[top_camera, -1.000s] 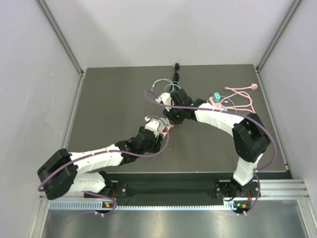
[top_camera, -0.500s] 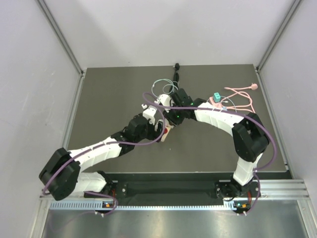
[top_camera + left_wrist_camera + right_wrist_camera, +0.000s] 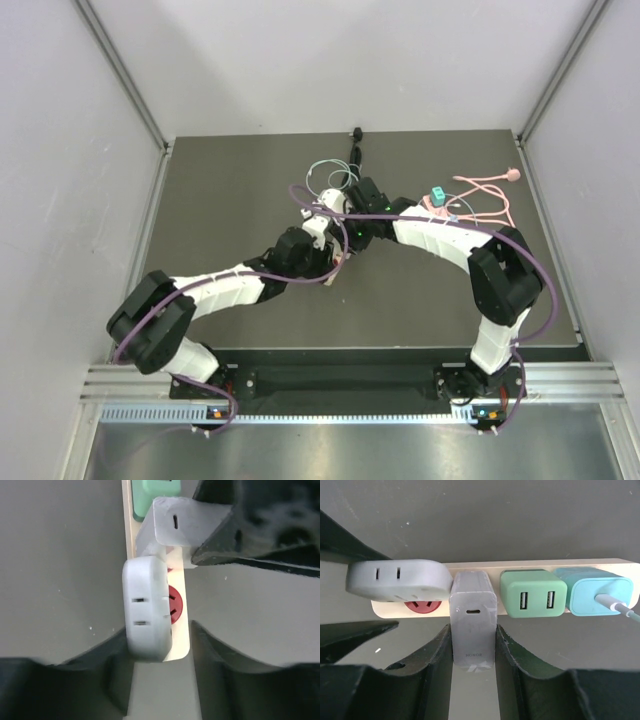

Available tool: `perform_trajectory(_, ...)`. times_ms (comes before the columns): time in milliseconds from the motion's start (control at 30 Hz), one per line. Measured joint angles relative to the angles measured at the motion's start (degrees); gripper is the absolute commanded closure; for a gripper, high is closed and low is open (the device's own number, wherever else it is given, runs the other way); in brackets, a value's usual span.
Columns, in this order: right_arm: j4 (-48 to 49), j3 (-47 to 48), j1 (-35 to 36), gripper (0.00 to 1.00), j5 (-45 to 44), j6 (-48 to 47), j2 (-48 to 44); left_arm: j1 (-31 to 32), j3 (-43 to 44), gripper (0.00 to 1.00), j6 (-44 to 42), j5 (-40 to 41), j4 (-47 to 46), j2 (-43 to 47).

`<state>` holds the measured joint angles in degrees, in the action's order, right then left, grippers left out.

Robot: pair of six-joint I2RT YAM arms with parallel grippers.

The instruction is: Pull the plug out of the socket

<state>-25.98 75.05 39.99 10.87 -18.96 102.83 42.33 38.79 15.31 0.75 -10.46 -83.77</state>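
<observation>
From above: left hand (image 3: 325, 250) and right hand (image 3: 345, 232) tip to tip near the middle of the table (image 3: 220, 220), over a cream power strip (image 3: 340, 262) almost wholly hidden beneath them. Near the far edge, a black cable (image 3: 355, 145). Just this side of it, a pale coiled cable (image 3: 322, 175). Off to the right, a teal block (image 3: 437, 195) beside a pink cable (image 3: 485, 190). Cannot tell either hand's finger spacing from here.

Left wrist: white adapter (image 3: 147, 615) at the strip's near end, half over a red socket (image 3: 175, 605), both framed by the left hand's dark fingers (image 3: 105, 670), set narrow, close against adapter and strip edge. Cannot tell about a firm clamp. Further along, grey plug (image 3: 180, 522) pinched by the right hand's black fingers (image 3: 250, 525), then a green charger (image 3: 155, 487).

Right wrist: grey plug seated in the strip, tight between the right hand's fingers (image 3: 430, 655). Shown only here, the full row: adapter, grey plug, green charger with two USB ports, teal charger (image 3: 597, 595) with a white lead (image 3: 625, 608).
</observation>
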Motion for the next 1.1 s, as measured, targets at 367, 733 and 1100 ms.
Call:
perform_trajectory(367,0.1,0.0,-0.1,1.0,0.2,0.7,0.0,0.0,2.5,0.5,1.2,3.4,-0.1,-3.5)
perform_trajectory(733,1.0,0.1,-0.2,1.0,-0.1,2.1,0.5,0.0,3.1,1.0,3.6,4.5,-1.2,-4.8)
perform_trajectory(1100,1.1,0.9,0.4,1.0,-1.9,4.1,1.3,0.1,-1.4,1.0,4.7,5.7,-6.6,-2.6)
